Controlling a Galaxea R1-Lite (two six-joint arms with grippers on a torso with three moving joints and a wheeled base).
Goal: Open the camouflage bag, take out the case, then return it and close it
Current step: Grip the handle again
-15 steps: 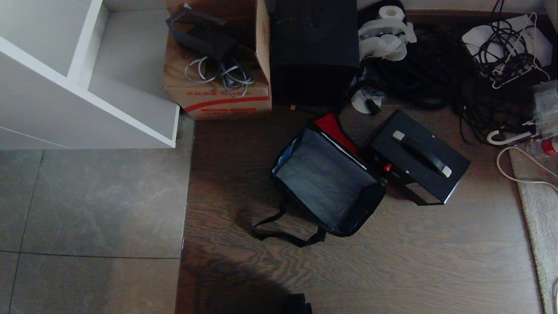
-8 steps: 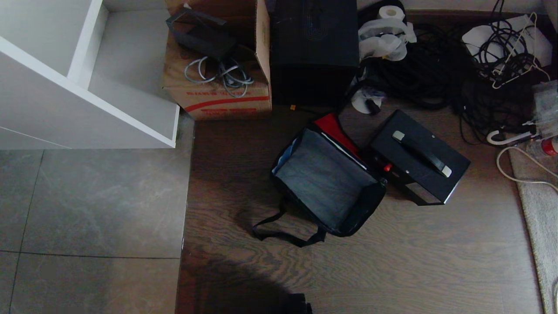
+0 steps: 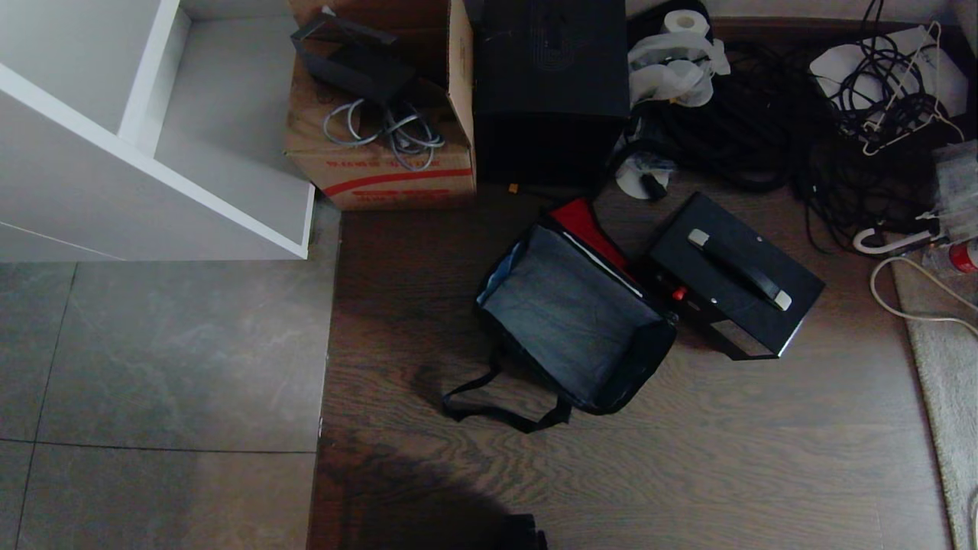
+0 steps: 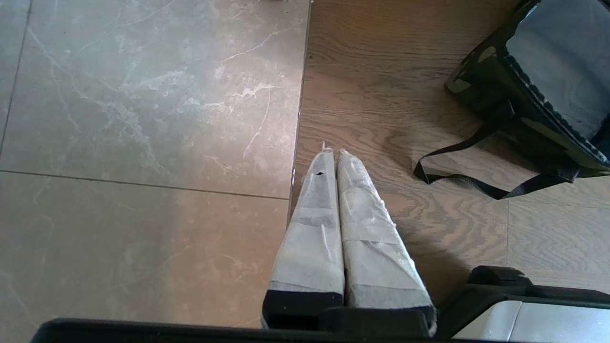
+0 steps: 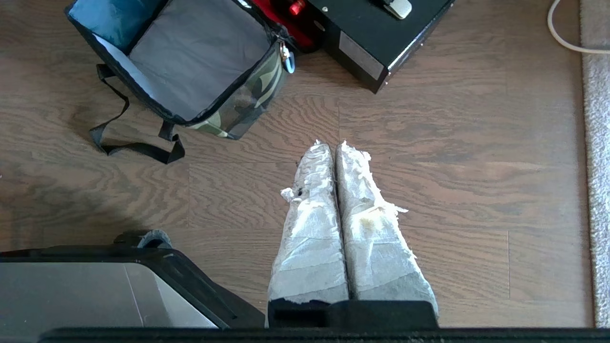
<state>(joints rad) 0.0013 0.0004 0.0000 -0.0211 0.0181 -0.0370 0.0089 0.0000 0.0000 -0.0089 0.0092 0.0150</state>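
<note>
Head view shows the camouflage bag (image 3: 573, 321) standing open on the wooden floor, its grey lining bare and its red lid panel folded back toward the case (image 3: 733, 275). The case sits on the floor just beside the bag, on its right, handle up. So the opening and the removal look done; what is left, as I judge it, is to lift the case back into the bag and close the lid. Neither arm appears in this view. Behind the bag, a cardboard carton (image 3: 382, 145) with grey cable and a taller black box (image 3: 550, 84) stand side by side, and a tangle of black cables (image 3: 772, 130) lies to the right.

The wrist views add what the head view lacks. The left gripper (image 4: 333, 155) hangs over the seam between tile and wood, its wrapped fingers pressed together and holding nothing, with the bag's strap (image 4: 457, 178) near it. The right gripper (image 5: 331, 145) is likewise closed and empty, above bare wood, near the bag's camouflage corner and well short of the case. Both wrist views show the bag's patterned outer wall, and only the right one a pale ring at its zip; the head view alone shows the clutter beyond.
</note>
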